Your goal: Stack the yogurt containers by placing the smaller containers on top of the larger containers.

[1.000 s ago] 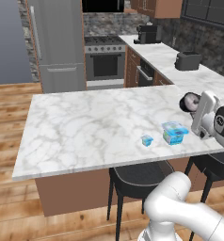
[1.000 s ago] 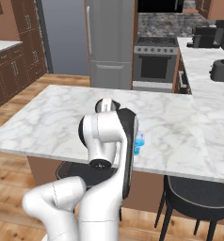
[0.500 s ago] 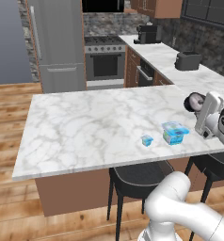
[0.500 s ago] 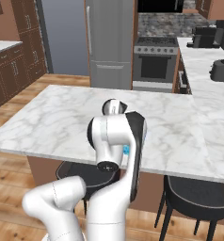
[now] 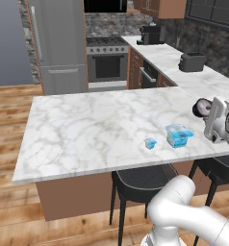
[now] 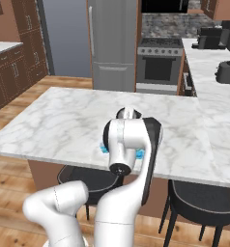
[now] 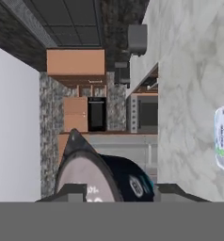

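- Your tiny light-blue cup (image 5: pixel 150 143) sits on the marble surface (image 5: pixel 87 125), centre-right of the left base frame.
- Just right of it stands the bigger light-blue tub (image 5: pixel 178 136), apart from the cup.
- Far right, your gripper (image 5: pixel 206 109) is raised above the surface edge, fingers clenched on the dark round cup (image 5: pixel 201 107).
- In the hand frame, that cup (image 7: pixel 109 181) fills the lower centre; tub at right edge (image 7: pixel 223 137).

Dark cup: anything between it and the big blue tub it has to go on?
Nothing visible. The hand holds the dark cup above the counter, right of the big blue tub. The tub's top is bare, and the tiny blue cup sits on its far side.
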Motion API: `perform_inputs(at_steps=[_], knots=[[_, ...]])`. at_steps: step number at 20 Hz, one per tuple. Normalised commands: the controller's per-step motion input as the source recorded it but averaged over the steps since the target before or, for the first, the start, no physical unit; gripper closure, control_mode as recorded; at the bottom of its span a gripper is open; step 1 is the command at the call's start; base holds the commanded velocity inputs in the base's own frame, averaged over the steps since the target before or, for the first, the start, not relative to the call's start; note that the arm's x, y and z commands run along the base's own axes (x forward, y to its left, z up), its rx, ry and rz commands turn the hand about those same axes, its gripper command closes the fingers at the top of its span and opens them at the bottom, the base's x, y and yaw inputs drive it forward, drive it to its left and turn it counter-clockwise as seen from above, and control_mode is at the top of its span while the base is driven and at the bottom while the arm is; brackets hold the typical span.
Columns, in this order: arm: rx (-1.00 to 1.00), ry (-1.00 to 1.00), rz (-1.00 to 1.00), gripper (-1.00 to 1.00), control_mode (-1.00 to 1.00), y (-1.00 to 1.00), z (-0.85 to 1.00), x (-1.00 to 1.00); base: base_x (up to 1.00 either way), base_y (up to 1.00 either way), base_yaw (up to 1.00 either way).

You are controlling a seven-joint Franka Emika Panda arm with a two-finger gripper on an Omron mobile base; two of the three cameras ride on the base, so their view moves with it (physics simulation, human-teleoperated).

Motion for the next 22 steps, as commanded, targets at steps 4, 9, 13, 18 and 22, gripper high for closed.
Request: perform_inputs(at_steps=[4, 9, 13, 18, 22], knots=[[-0.14, 0.41, 0.00, 1.00, -1.00, -0.39, 0.00, -0.05, 0.00, 0.00, 0.00], [-0.11, 0.49, 0.00, 1.00, -1.00, -0.29, 0.06, -0.03, 0.00, 0.00, 0.00], [-0.05, 0.55, 0.01, 1.00, -1.00, -0.21, 0.09, 0.00, 0.00, 0.00, 0.00], [0.02, 0.51, 0.01, 1.00, -1.00, -0.34, 0.17, -0.01, 0.00, 0.00, 0.00], [0.11, 0.50, 0.01, 1.00, -1.00, -0.56, 0.33, 0.00, 0.00, 0.00, 0.00]])
